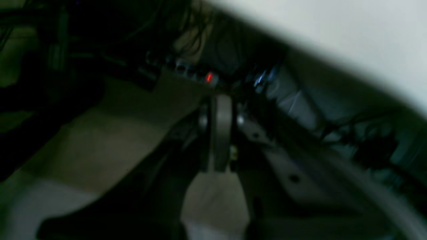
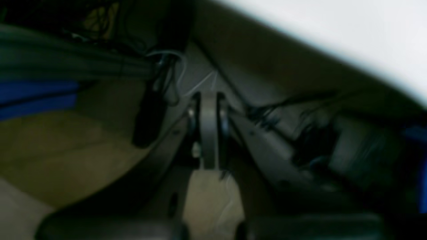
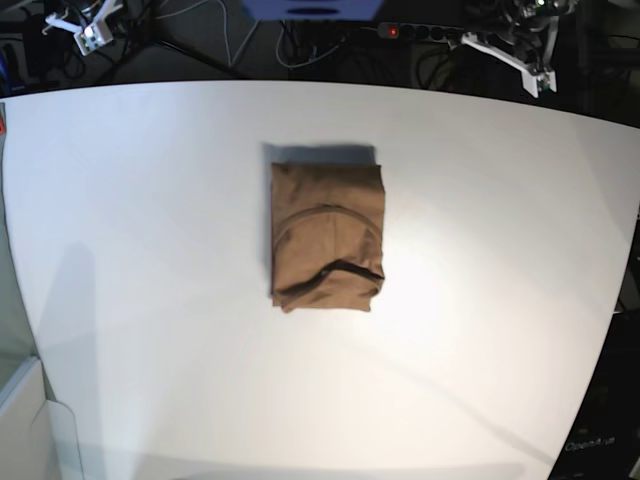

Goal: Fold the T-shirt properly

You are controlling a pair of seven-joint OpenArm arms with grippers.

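At the centre of the base view, the T-shirt (image 3: 327, 237) lies folded in a compact rectangle on the white table (image 3: 150, 250). Right gripper (image 2: 209, 160) and left gripper (image 1: 220, 163) are pinched together, empty, clear of it. I'd judge the loose lower hem could spring open if nudged.

Both wrist views are dark and blurred: the left gripper (image 1: 220, 133) and right gripper (image 2: 208, 130) show only as soft outlines, the cables behind them indistinct. In the base view the table (image 3: 150, 250) is cut off at the lower and side edges.
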